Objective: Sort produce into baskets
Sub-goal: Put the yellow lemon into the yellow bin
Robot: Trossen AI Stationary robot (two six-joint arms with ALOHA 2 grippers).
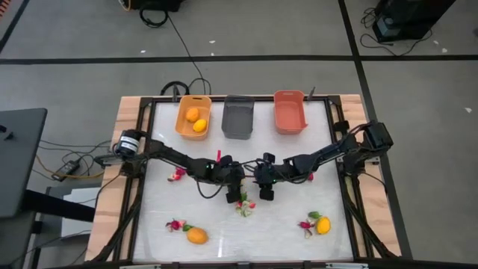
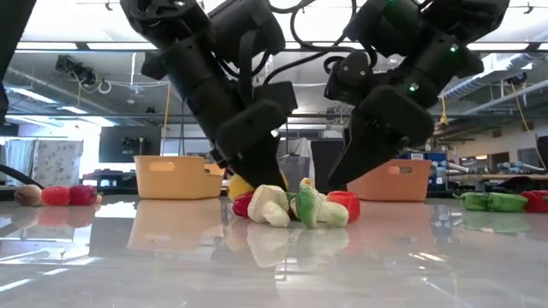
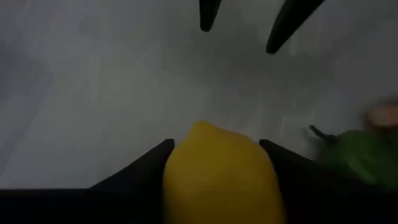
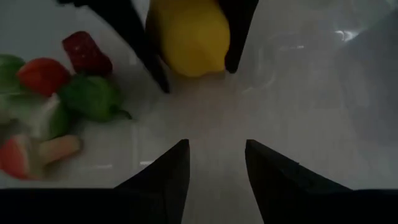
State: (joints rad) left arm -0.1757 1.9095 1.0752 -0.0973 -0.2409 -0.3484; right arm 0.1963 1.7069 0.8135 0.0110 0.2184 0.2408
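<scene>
1. Near edge of the white table [image 1: 157, 224]: orange fruit [image 1: 197, 236] with a small red-pink piece [image 1: 176, 224] beside it on the left side; yellow fruit [image 1: 323, 225] with a red-green bit [image 1: 307, 225] touching it on the right side.
2. Mid-table: both arms meet low over a small pile of produce [image 2: 300, 206], red, green and pale pieces touching each other.
3. Left gripper [image 3: 216, 167] sits down at the table surface with a yellow lemon [image 3: 219, 173] between its 2 fingers, both fingers flanking its sides. Whether they press it yet, cannot tell. Right wrist view shows the same lemon [image 4: 188, 36] framed by those fingers.
4. Right gripper [image 4: 216, 163] faces the left one just across from it, fingers a narrow gap apart, nothing between them, bare table under them.
5. Another red-pink piece [image 1: 178, 175] lies left of the left arm, well apart from the pile.
6. Far edge: 3 baskets in a row. Yellow-orange basket [image 1: 181, 123] on the left holds 2 yellow-orange fruits [image 1: 196, 119]. Dark grey basket [image 1: 237, 127] in the middle, salmon basket [image 1: 290, 119] on the right.
</scene>
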